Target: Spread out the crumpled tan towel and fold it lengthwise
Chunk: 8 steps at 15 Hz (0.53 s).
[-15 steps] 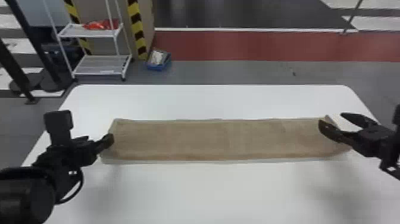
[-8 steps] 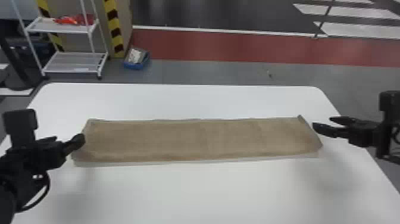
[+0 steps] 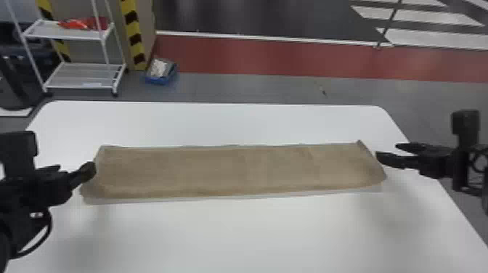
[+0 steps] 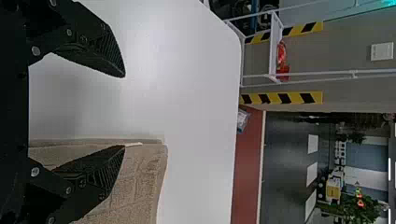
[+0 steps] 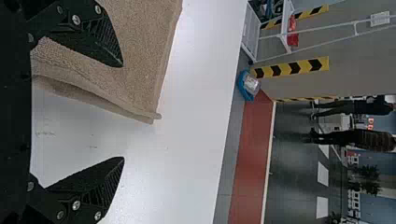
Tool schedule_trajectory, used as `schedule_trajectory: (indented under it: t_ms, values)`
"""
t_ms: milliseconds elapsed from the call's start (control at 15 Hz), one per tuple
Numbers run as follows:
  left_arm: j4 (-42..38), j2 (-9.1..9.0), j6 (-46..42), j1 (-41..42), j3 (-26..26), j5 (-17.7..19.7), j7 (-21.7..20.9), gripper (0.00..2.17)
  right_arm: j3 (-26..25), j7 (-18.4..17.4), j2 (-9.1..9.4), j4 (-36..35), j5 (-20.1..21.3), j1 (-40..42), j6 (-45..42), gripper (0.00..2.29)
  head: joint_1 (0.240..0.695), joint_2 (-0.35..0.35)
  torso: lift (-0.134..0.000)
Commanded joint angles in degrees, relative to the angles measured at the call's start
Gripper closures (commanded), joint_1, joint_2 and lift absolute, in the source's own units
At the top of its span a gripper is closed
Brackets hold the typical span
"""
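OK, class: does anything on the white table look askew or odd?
The folded tan fabric towel looks slightly uneven: a paler strip, seemingly its lower layer, peeks out along the near edge, and its far right corner juts out, so the layers seem mismatched.

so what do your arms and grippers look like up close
Both are black. The left gripper and right gripper look alike: two wedge-shaped fingers tapering to a tip, with fine ridges and pale round screw heads towards the base. An upright black block rises near each wrist, and a black cable loops under the left one.
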Motion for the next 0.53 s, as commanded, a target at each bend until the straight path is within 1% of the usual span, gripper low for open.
schedule_trajectory:
  t_ms: [0, 467]
  values:
    - [0.00, 0.00, 0.01, 0.00, 0.09, 0.07, 0.01, 0.41, 0.08, 0.00, 0.14, 0.07, -0.09, -0.22, -0.37, 0.20, 0.695, -0.116, -0.124]
    - [0.00, 0.00, 0.36, -0.53, -0.35, 0.07, 0.01, 0.41, 0.08, 0.00, 0.05, 0.25, 0.00, -0.04, -0.54, 0.20, 0.695, -0.116, -0.124]
